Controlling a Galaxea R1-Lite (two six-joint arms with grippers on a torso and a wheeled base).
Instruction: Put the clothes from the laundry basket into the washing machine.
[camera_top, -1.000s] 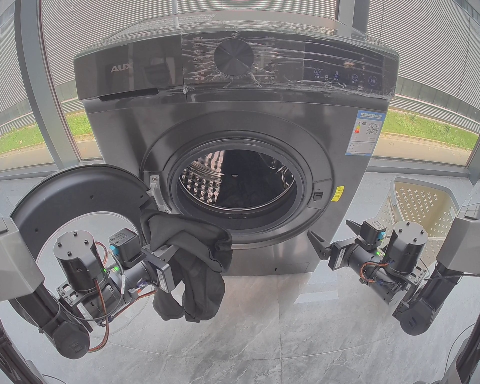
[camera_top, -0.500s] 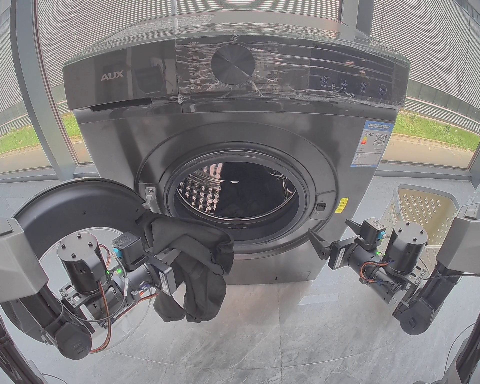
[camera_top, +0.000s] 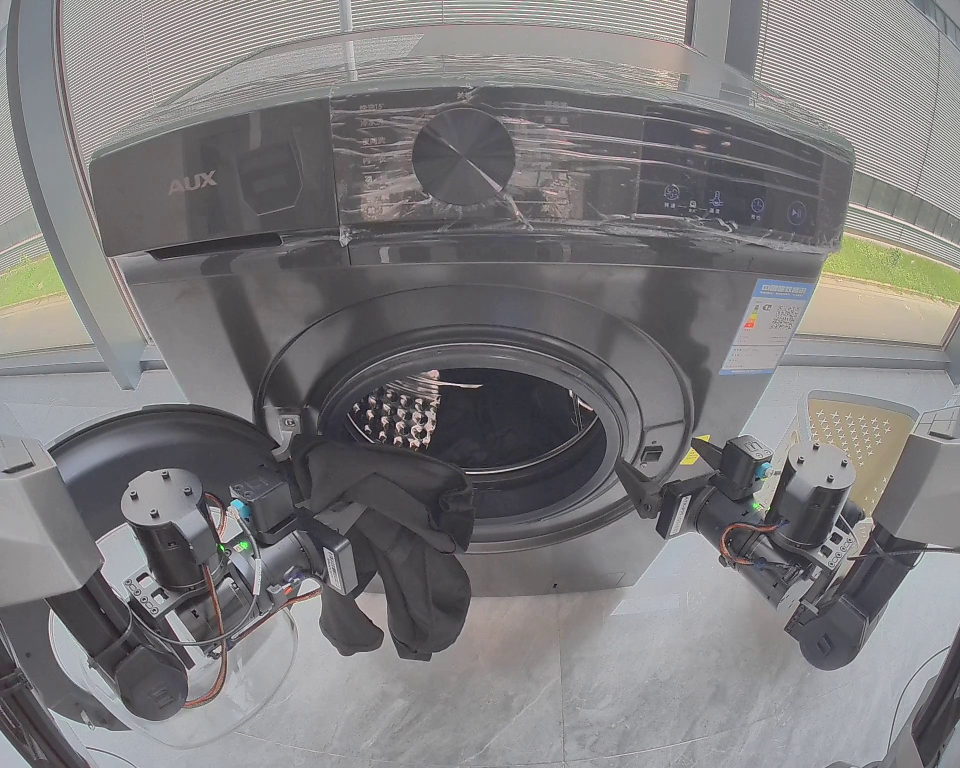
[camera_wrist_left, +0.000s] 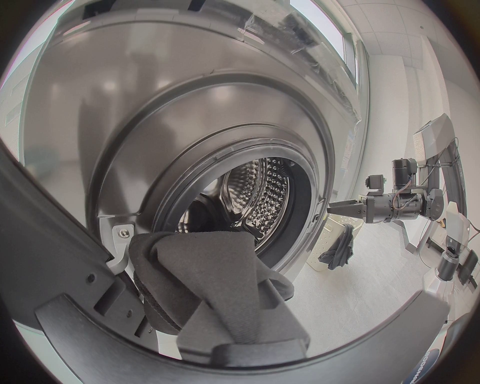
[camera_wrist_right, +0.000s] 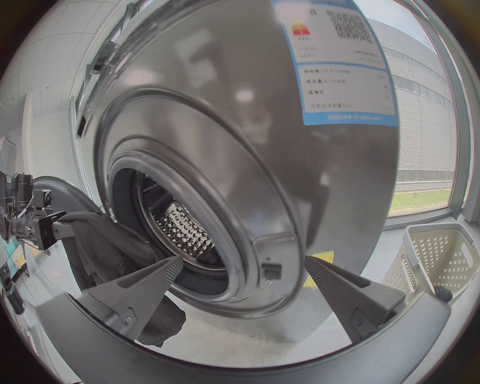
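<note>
My left gripper (camera_top: 340, 520) clamps a dark garment (camera_top: 410, 540) at the door rim of the washing machine (camera_top: 480, 290), not yet in the drum (camera_top: 400, 415), where dark clothes (camera_top: 500, 410) already lie. My right gripper (camera_wrist_right: 242, 264) gapes empty; another garment (camera_wrist_left: 340, 249) drapes the laundry basket (camera_top: 860, 440), so I judge more loads remain.

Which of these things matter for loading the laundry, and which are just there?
Part of the job: dark garment in the left gripper, washing machine, its open door, laundry basket, cloth hanging on it.
Just there: blue label, plastic film over the controls.
</note>
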